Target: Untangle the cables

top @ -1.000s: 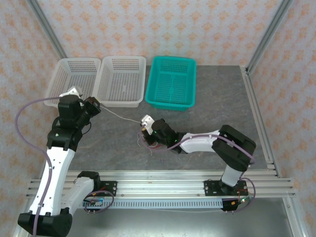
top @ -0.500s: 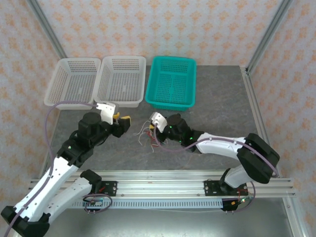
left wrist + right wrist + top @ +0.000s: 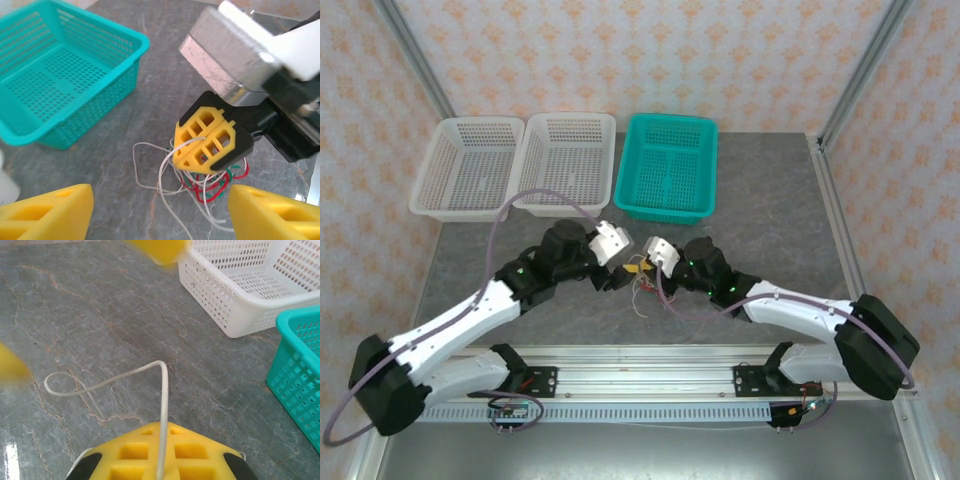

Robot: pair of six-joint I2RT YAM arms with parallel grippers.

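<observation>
Left wrist view has the right claw [image 3: 207, 141] pinched shut on a cream-white cable [image 3: 169, 160], lifting that strand from the red, green and white cables [image 3: 210, 182] knotted under it, near the teal basket [image 3: 90, 107] — likely to steady the knot. The left claw [image 3: 160, 212] hovers over the knot, fingers wide and holding nothing — seemingly ready to draw a strand away. All this sits on a grey marbled table [image 3: 760, 210], two white baskets [image 3: 568, 117] beside the teal basket, patterned wallpaper and aluminium posts behind.
</observation>
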